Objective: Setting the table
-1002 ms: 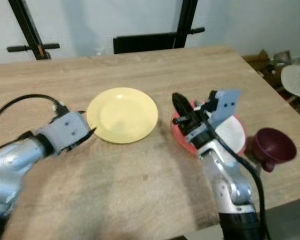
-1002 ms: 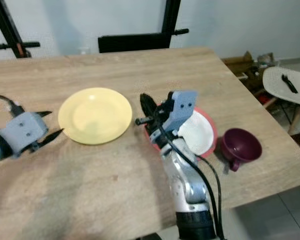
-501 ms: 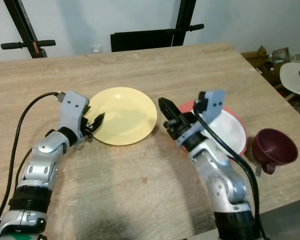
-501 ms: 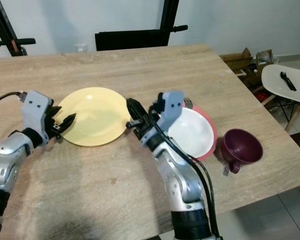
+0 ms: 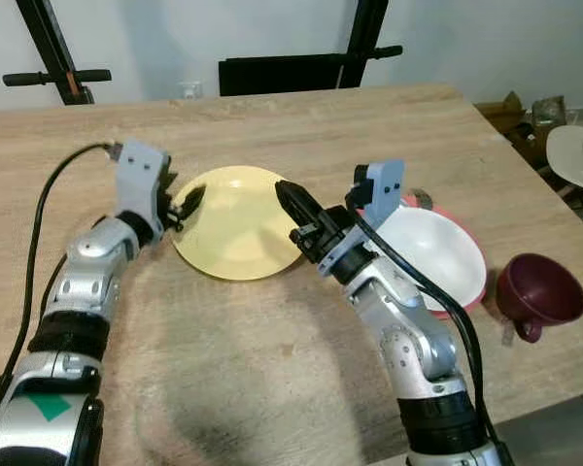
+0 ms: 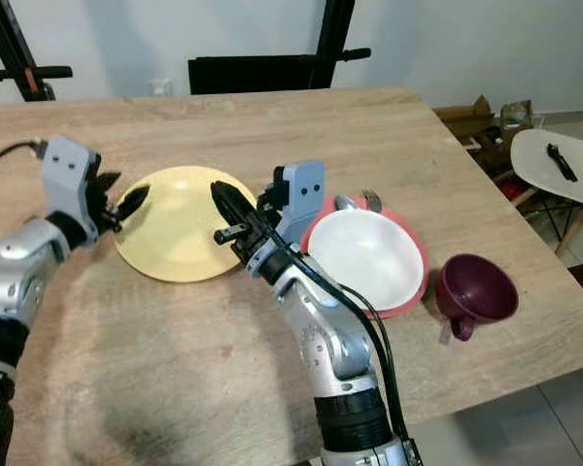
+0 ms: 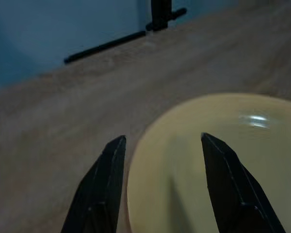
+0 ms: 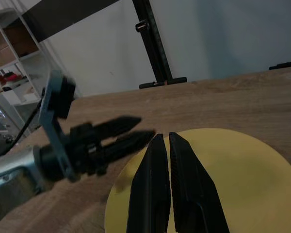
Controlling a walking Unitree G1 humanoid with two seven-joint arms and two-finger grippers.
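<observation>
1. On the wooden table (image 5: 389, 136), your yellow plate (image 5: 235, 233) lies beside the white bowl (image 5: 437, 254).
2. Your left gripper (image 5: 187, 206) straddles the plate's rim, fingers spread, gripping nothing.
3. Your right gripper (image 5: 293, 206) hovers over the plate's opposite edge, fingers together, empty.

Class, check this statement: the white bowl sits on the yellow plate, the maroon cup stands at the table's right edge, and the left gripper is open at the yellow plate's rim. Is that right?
One detail is wrong. The white bowl sits on the red plate, not the yellow plate, as the left eye view shows. The maroon cup does stand at the table's right edge, and the left gripper is open at the yellow plate's rim.
</observation>
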